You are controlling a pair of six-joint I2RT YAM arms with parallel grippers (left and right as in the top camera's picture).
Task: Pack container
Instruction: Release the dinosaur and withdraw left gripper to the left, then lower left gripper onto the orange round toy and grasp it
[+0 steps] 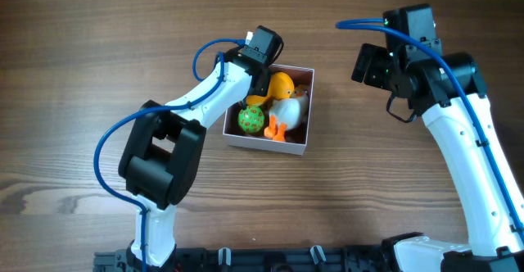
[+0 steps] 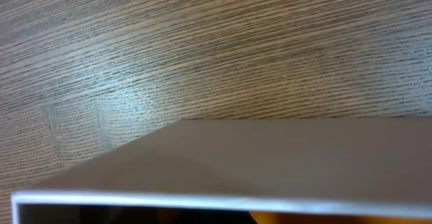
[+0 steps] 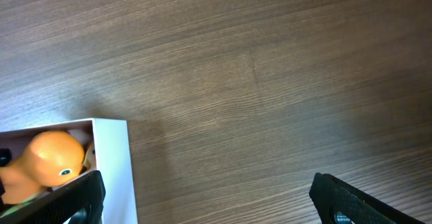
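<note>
**Container mid-table, toys inside**

Container (image 1: 270,147) sits mid-table (image 1: 82,75) and holds an orange toy (image 1: 282,85), a green ball (image 1: 250,120) and a white toy (image 1: 288,110) with orange feet. Left claw (image 1: 259,82) is over its back-left corner, fingers hidden, so can't tell its state. Right claw (image 3: 206,193) is spread wide and empty, apart to the container's right.

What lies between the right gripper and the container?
Nothing but wooden table: the overhead view shows that stretch bare between the right gripper and the container.
</note>
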